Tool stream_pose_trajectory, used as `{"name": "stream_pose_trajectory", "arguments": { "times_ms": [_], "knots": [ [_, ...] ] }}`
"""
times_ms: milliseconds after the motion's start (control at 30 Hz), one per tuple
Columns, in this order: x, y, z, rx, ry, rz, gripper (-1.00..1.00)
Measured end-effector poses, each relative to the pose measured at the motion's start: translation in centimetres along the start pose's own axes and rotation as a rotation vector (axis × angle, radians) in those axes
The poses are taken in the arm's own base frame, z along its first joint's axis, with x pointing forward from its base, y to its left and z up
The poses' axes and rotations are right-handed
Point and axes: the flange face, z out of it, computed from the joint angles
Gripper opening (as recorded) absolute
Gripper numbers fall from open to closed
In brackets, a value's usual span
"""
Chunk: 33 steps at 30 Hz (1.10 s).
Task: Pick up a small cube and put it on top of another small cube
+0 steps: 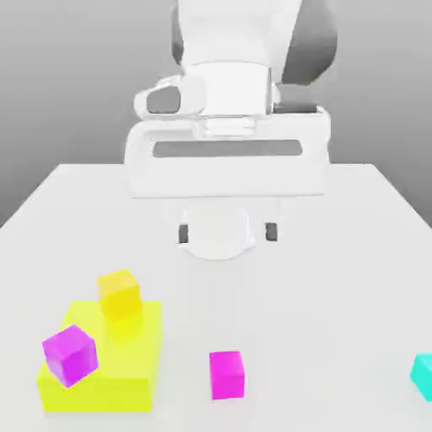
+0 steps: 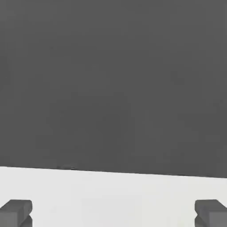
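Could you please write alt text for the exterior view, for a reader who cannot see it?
A white robot arm rises at the back of a white table. In front, a small magenta cube sits alone, with a big yellow block carrying orange-yellow and purple cubes toward the exterior view's left, and a cyan cube at the right edge.

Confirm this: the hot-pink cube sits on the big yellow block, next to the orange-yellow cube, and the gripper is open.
Not quite. In the exterior view the hot-pink cube sits on the table, apart from the big yellow block. The orange-yellow cube is on the block, and the gripper is open.
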Motion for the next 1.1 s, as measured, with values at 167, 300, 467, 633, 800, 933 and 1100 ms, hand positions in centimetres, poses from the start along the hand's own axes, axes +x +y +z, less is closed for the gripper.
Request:
{"name": "stream_pose_trajectory", "arguments": {
  "times_ms": [167,300,467,633,800,933,1100],
  "knots": [
    [-3.7,3.0,9.2,-0.107,-0.114,-0.023,0.0],
    [-6.4,5.4,14.8,-0.164,-0.175,-0.033,0.0],
    [-7.5,6.5,19.8,-0.169,-0.18,-0.034,-1.0],
    [-7.5,6.5,19.8,-0.17,-0.18,-0.034,-1.0],
    [-7.0,6.0,17.4,-0.169,-0.18,-0.035,-1.0],
    [-5.8,6.2,13.3,-0.174,-0.176,0.014,-1.0],
    [-1.8,11.9,8.2,-0.201,-0.145,0.351,-1.0]
  ]
}}
